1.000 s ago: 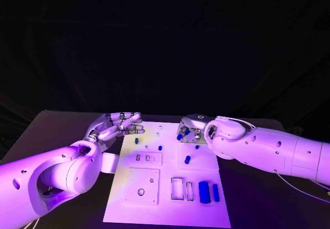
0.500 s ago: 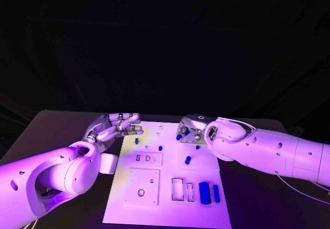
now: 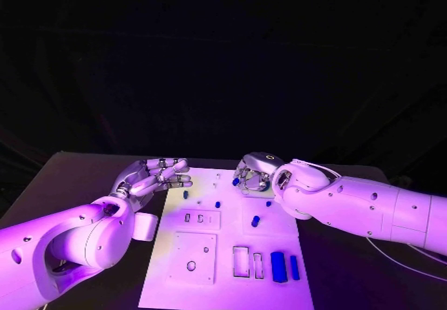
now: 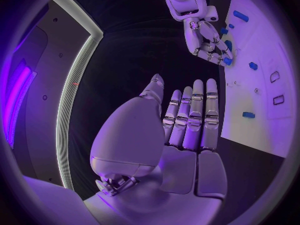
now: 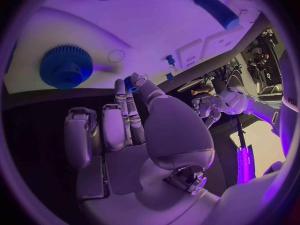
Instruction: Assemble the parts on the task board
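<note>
Black table (image 3: pixel 75 169) bears one task board (image 3: pixel 233 284); left hand (image 3: pixel 154 175) spread empty, right hand (image 3: pixel 250 174) pinching one part (image 5: pixel 130 84).

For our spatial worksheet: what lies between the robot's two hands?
In the head view, the far end of the task board lies between the left hand and the right hand, which pinches a small blue part.

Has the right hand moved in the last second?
Yes. Against the white board, the right hand has shifted slightly toward the left hand, still pinching the small blue piece.
</note>
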Available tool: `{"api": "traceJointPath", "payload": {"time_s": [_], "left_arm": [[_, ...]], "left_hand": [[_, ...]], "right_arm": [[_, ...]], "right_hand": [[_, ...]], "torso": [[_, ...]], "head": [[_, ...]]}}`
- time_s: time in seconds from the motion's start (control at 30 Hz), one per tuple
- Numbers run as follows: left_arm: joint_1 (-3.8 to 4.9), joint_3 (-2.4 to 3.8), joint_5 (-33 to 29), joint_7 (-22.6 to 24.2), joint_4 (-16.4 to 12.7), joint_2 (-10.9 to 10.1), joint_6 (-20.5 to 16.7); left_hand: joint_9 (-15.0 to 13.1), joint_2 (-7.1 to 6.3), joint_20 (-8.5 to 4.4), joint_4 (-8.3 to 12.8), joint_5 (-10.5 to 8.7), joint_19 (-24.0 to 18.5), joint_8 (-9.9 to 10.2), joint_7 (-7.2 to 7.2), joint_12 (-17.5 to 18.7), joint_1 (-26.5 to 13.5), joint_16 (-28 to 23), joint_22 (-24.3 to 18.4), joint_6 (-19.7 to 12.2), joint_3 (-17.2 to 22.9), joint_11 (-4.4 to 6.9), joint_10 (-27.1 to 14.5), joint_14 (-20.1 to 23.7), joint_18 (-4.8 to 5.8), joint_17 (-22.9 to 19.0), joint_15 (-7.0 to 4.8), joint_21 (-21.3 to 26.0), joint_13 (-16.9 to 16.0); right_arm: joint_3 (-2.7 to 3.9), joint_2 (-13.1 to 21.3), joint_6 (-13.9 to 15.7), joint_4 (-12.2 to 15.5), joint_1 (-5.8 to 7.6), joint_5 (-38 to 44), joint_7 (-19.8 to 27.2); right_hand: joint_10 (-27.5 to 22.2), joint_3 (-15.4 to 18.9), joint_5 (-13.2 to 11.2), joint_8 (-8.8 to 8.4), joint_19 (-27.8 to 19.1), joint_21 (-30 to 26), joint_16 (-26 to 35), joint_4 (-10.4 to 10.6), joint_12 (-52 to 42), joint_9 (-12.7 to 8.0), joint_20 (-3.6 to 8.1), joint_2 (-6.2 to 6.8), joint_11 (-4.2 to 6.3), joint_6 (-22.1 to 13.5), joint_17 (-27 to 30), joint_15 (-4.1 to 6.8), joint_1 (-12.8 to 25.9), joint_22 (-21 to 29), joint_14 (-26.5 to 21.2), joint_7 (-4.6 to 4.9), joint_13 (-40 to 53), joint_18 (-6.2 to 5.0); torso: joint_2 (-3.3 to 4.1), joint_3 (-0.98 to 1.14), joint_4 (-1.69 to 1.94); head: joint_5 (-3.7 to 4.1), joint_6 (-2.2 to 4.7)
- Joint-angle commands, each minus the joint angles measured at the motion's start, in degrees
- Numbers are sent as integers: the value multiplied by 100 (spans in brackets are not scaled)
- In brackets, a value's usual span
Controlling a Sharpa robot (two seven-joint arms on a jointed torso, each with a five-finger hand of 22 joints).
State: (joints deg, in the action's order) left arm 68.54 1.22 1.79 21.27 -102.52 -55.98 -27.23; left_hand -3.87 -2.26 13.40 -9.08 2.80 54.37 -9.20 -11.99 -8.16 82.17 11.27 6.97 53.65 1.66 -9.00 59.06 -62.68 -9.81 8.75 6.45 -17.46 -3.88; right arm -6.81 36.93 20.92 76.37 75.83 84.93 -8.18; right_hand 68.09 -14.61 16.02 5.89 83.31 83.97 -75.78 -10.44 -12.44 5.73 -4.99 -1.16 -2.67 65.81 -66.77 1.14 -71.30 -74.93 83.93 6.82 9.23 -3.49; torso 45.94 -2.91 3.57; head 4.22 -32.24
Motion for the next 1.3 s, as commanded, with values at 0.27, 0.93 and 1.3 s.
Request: {"api": "traceJointPath", "payload": {"time_s": [0.27, 0.93, 1.3], "left_arm": [[12, 5, -29, -10, -1, 25, 116], [13, 5, -51, -25, 30, 58, 129], [15, 5, -52, -36, 46, 52, 132]], "left_hand": [[8, 24, -15, 42, 14, 41, 37, -29, 38, 49, -29, -8, 4, 14, -34, 10, -9, -75, 7, 25, -1, 6], [7, 37, -14, 68, 14, 39, 49, -28, 54, 73, -50, -16, 6, 16, -34, 13, -8, -74, 10, 27, 5, 4], [7, 37, -14, 68, 14, 39, 49, -28, 54, 73, -50, -16, 6, 16, -34, 13, -8, -74, 10, 27, 5, 4]], "right_arm": [[6, -537, 518, -542, 17, -41, -242], [5, -967, 577, -948, -18, -30, -284], [3, -972, 372, -961, -26, -44, -271]], "right_hand": [[20, -29, 50, 70, 45, 29, -43, 70, 22, 178, 28, -3, 0, 106, -31, 46, 58, -500, 239, -84, 12, 123], [17, -51, 72, 50, 44, 30, -59, 106, 36, 191, 28, 17, -7, 78, -45, 43, 77, -505, 241, -72, 20, 123], [18, -54, 72, 46, 42, 29, -57, 115, 39, 195, 28, 25, -8, 72, -38, 42, 84, -503, 239, -71, 23, 123]], "torso": [[29, -8, 57], [53, -24, 102], [60, -32, 109]], "head": [[29, 30], [28, 10], [24, 1]]}}
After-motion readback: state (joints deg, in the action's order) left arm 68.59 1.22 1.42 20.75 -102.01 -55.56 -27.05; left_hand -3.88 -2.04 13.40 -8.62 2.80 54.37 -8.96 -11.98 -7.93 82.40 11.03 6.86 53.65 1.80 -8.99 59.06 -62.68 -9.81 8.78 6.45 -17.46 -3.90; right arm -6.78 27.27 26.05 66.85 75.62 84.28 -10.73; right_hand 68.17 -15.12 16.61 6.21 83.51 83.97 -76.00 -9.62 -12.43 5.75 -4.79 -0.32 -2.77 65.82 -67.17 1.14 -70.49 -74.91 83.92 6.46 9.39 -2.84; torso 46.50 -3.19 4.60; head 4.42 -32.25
